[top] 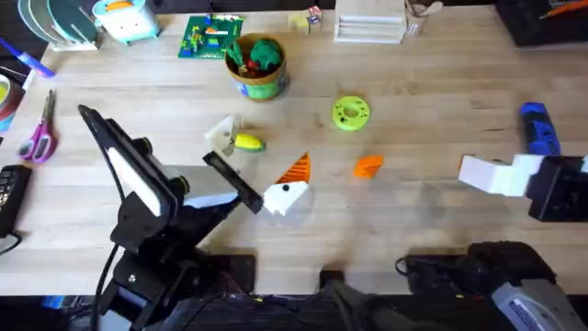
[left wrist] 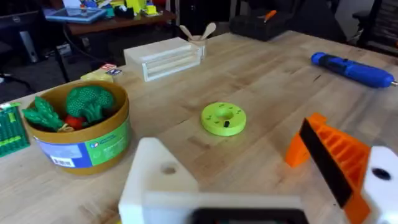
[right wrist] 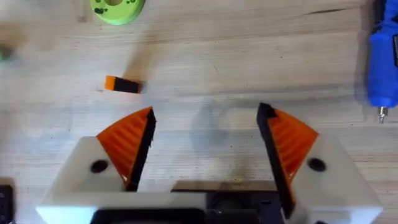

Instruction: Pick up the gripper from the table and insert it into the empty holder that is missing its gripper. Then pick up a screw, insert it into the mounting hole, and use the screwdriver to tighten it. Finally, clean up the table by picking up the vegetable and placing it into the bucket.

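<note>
The loose orange gripper [top: 367, 165] [right wrist: 121, 84] lies on the table, ahead of my right gripper [top: 480, 173] [right wrist: 205, 149], which is open with both orange pads in place. My left gripper [top: 257, 165] [left wrist: 261, 186] is open. One of its fingers is the bare white holder [top: 223, 134] [left wrist: 155, 180] with a mounting hole showing; the other carries an orange pad [left wrist: 339, 155]. The yellow vegetable [top: 248, 142] rests beside the holder. At the far right lies the blue screwdriver [top: 540, 129] [left wrist: 351, 67] [right wrist: 382, 62]. The bucket [top: 258, 83] [left wrist: 81, 146] holds green and red toys. A screw sits on the lime-green disc.
A lime-green disc [top: 349, 112] [left wrist: 224, 118] [right wrist: 117, 6] sits mid-table. Pink scissors [top: 39, 138] lie at the left edge. A green brick plate [top: 209, 37] and a white slatted box [top: 369, 26] [left wrist: 165, 57] stand along the back.
</note>
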### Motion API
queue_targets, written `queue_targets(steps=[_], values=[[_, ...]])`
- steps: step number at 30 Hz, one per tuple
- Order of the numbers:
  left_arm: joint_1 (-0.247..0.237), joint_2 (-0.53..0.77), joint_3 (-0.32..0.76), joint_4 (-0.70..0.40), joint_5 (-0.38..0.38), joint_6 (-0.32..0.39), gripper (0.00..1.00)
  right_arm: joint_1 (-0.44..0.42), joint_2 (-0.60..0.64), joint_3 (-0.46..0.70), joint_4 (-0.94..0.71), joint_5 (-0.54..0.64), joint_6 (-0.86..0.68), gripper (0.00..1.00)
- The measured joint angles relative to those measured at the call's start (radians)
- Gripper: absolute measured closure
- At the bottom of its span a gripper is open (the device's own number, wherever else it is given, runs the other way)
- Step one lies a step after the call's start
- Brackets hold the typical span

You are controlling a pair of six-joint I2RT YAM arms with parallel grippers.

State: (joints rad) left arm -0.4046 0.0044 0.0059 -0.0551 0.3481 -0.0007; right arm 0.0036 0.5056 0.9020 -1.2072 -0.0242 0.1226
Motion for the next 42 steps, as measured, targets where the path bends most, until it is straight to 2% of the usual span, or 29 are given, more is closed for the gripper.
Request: queue_targets(steps=[17, 21, 27, 30, 35, 39, 42], values=[[0.0, 0.0, 0.0, 0.0, 0.0, -0.001, 0.007, 0.0, 0.0, 0.0, 0.001, 0.0, 0.0, 0.011], [0.0, 0.0, 0.0, 0.001, 0.009, -0.006, 0.008, 0.0, 0.0, 0.0, 0.048, 0.0, 0.0, 0.01], [0.0, 0.0, 0.0, 0.003, 0.069, -0.105, 0.008, 0.0, 0.0, 0.0, 0.097, -0.026, -0.001, 0.011], [0.0, 0.0, 0.0, 0.003, 0.096, -0.149, 0.009, 0.0, 0.014, 0.001, 0.143, -0.086, -0.088, 0.01], [0.0, 0.0, 0.0, 0.004, 0.12, -0.182, 0.008, 0.023, 0.142, 0.006, 0.169, -0.161, -0.25, 0.011], [0.0, 0.0, 0.0, 0.004, 0.128, -0.192, 0.008, 0.123, 0.295, 0.01, 0.159, -0.188, -0.343, 0.011], [0.0, 0.0, 0.0, 0.004, 0.131, -0.195, 0.009, 0.231, 0.405, 0.01, 0.16, -0.198, -0.414, 0.01]])
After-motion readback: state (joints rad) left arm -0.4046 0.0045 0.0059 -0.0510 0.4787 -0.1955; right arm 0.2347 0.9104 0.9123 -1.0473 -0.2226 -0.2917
